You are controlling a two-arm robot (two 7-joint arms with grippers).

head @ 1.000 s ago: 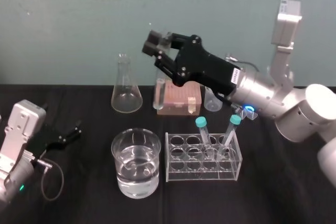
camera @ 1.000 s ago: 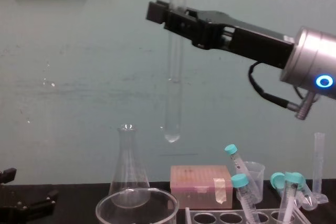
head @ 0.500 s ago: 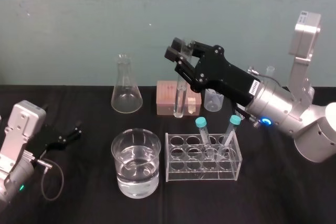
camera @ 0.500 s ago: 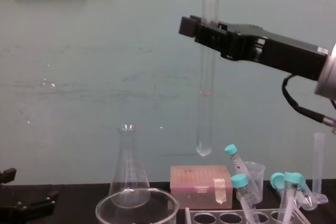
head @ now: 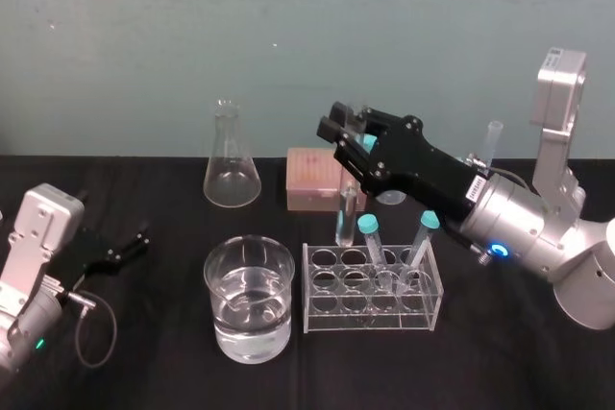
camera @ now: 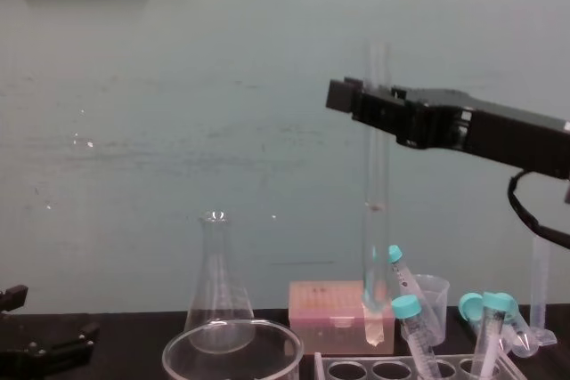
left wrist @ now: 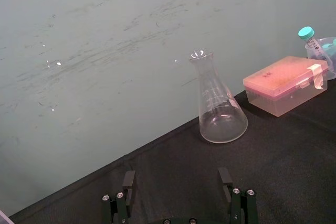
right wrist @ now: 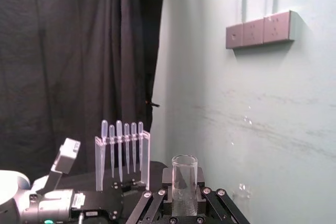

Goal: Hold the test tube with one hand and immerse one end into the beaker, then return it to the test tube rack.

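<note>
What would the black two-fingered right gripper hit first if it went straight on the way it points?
The way looks free. The right gripper, shut on the long clear glass test tube, points roughly level toward the robot's left, well above the conical glass flask, though depth is hard to judge.

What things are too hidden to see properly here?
- Chest view: the bottom edge cuts off the beaker and the rack, hiding the water.
- Head view: the right end effector covers the upper test tube; which rack hole its tip is over is unclear.
- Right wrist view: the end effector's body hides the tube below its mouth.
- Left wrist view: the bottom edge cuts off the parked left end effector.
</note>
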